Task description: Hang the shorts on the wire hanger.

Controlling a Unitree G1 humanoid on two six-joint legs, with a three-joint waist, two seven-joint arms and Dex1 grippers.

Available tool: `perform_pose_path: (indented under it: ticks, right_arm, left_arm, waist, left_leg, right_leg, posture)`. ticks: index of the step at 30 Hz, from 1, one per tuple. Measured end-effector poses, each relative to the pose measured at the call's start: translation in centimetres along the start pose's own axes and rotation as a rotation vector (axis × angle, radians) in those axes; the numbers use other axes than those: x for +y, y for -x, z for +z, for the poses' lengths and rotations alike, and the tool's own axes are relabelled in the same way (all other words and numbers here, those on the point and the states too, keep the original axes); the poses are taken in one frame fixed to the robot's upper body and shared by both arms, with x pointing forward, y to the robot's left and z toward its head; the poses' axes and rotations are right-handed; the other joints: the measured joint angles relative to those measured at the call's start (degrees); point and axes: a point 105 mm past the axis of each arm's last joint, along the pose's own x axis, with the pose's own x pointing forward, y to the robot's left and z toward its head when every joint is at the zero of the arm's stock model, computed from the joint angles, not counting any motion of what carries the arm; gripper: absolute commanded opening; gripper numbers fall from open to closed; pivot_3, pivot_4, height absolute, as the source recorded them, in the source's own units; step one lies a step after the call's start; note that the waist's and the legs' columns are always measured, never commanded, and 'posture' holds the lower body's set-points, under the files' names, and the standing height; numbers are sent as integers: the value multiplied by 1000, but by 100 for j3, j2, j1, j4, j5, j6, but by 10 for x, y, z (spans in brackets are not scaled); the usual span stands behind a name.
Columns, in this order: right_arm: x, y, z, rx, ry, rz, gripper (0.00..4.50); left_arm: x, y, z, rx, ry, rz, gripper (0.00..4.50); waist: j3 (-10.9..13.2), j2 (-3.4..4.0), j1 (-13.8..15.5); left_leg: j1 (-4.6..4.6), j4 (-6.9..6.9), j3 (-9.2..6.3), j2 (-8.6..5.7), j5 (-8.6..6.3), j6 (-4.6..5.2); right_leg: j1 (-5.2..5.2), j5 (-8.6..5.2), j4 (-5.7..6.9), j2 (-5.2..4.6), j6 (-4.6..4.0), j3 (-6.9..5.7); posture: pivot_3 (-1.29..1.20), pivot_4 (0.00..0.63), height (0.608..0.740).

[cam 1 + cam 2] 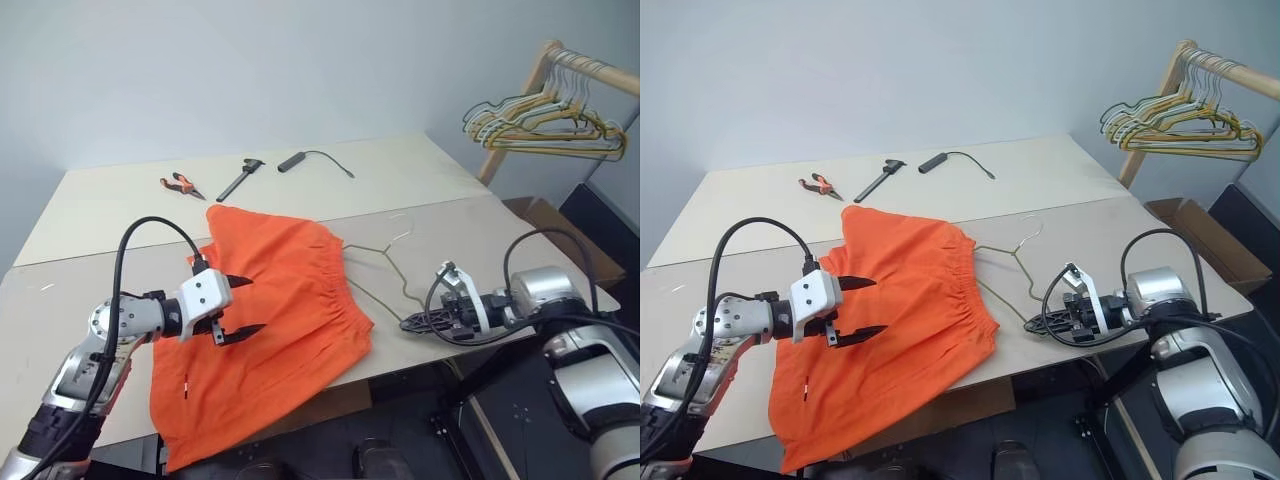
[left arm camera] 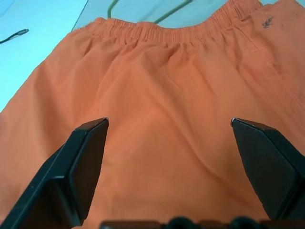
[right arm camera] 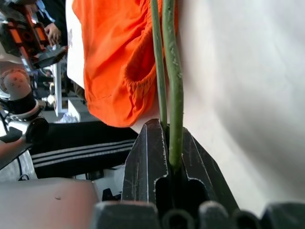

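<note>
The left gripper (image 1: 238,307) hovers over the orange shorts (image 1: 270,320), jaws wide apart and holding nothing. The shorts lie flat on the tabletop (image 1: 90,290), one edge draped over its front. Just right of their waistband, the wire hanger (image 1: 385,262) lies partly tucked under it. The right gripper (image 1: 1033,322) has its jaws clamped on the hanger's wire. Threading well probably means sliding the hanger level into the waistband while the left gripper pins the fabric.

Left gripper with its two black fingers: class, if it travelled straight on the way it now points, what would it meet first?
Most likely the bright orange fabric shorts: the open left gripper points down at the cloth just below the gathered waistband, though the gap is hard to judge.
</note>
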Motion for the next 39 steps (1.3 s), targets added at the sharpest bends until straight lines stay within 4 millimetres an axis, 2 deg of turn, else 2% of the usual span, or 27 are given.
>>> perform_pose_path:
  ticks: [7, 14, 17, 21, 24, 29, 33, 39]
  right_arm:
    - [2, -5, 21, -48, 18, -17, 0]
    - [2, 4, 34, -154, 36, -31, 0]
    - [4, 0, 35, -159, 145, -38, 0]
    - [12, -14, 31, -175, 400, -60, 0]
    - [25, -24, 32, -181, 581, -73, 0]
    - [48, -30, 44, -221, 792, -95, 0]
    - [51, -34, 50, -224, 876, -140, 0]
    - [54, -45, 54, -141, 1036, -226, 0]
  left_arm:
    - [-3, 0, -4, 8, 12, 6, 4468]
    - [-2, 0, -3, 4, 9, 13, 4468]
    - [-3, -1, -3, 2, 11, 11, 4468]
    - [1, -4, 1, -23, 8, 21, 4468]
    - [16, -4, 11, -53, -12, 53, 4468]
    - [60, 13, 43, -168, -35, 185, 4468]
    - [88, 39, 74, -264, -55, 231, 4468]
    - [106, 69, 93, -298, -98, 205, 4468]
  waist:
    - [0, 2, -5]
    - [-1, 3, 38]
    - [-3, 5, 36]
    - [-3, 6, 32]
    - [-3, 5, 9]
    - [-3, 5, -34]
    - [-3, 5, -58]
    - [-2, 5, -65]
  left_leg:
    - [2, 0, 0, 0, 2, -6]
    - [0, -1, 1, -1, 5, -17]
    - [0, -1, 0, -1, 1, -19]
    - [-1, 0, 1, -1, 1, -22]
    - [1, 6, 2, -1, 4, -22]
    - [3, 21, 0, 0, 7, -19]
    - [3, 21, 2, 0, 7, -19]
    - [1, 22, 4, -2, 19, -40]
  right_leg:
    - [-4, 1, 11, -2, -3, 0]
    - [-9, 2, 15, -8, -5, 0]
    - [-12, 2, 24, -8, -5, 0]
    - [-21, 1, 42, -8, -5, 1]
    - [-21, 1, 52, -4, -5, 2]
    - [-16, 2, 60, 0, -5, 2]
    - [-16, 1, 57, 4, -5, 4]
    - [-18, -1, 54, 6, -2, 4]
  posture:
    - [-57, 0, 740]
    - [-81, 0, 740]
    - [-103, 0, 740]
    - [-113, 0, 740]
    - [-112, 0, 740]
    - [-106, 0, 740]
    - [-108, 0, 740]
    - [-101, 0, 740]
